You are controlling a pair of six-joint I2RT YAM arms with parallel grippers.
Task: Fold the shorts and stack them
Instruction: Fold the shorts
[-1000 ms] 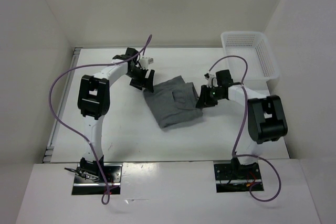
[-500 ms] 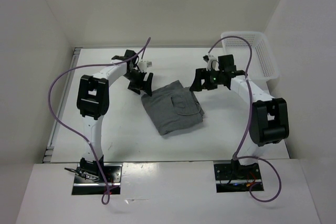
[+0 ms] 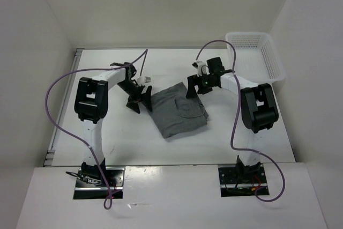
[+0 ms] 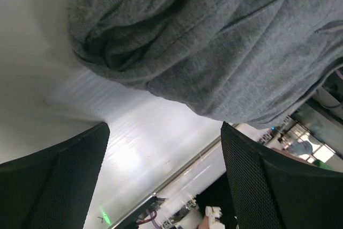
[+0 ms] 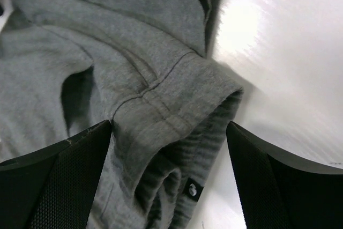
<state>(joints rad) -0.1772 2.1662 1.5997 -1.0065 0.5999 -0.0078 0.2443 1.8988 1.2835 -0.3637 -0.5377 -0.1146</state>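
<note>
the shorts [image 3: 178, 112] lie as a folded grey bundle in the middle of the table [image 3: 128, 144], pocket up, well apart from the white basket [image 3: 256, 52] at the far right. the left gripper [image 3: 140, 99] hangs just off the bundle's left edge, jaws wide apart, nothing in them. the right gripper [image 3: 195, 87] is over the thick hem at the far right corner, jaws spread and empty too. my guess: they're flanking opposite edges, ready to pinch for another fold.
</note>
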